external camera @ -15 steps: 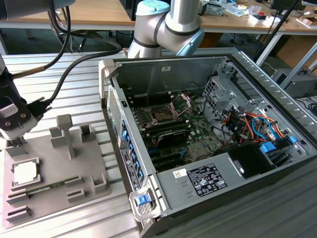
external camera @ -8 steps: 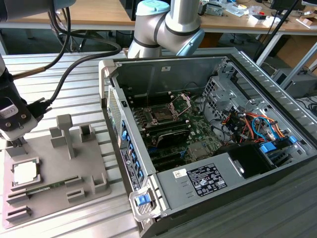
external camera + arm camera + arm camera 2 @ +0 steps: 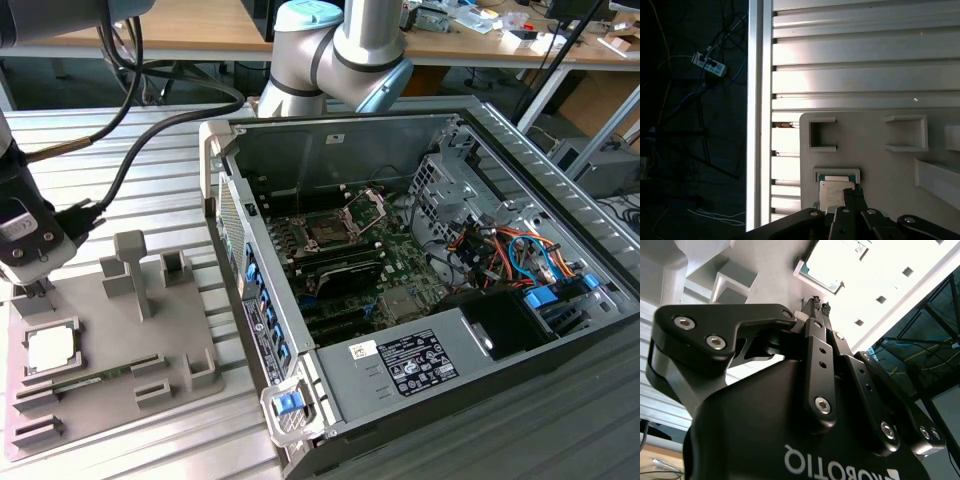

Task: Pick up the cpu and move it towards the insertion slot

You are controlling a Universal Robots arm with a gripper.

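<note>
Barely started tbh: the tool [image 3: 820, 305], tips pressed together on nothing, hangs just above the cpu [image 3: 50, 348], not yet lifted from its recess by the grey tray's [image 3: 185, 325] edge, well apart from the insertion slot [image 3: 325, 232].

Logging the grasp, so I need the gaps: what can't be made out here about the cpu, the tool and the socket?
1. Contact between tool and cpu: in the first wrist view the tool's links cover the chip's near edge.
2. The cpu's top in the second wrist view: washed out by glare.
3. The insertion slot's contacts in the exterior view: too small to tell.
</note>
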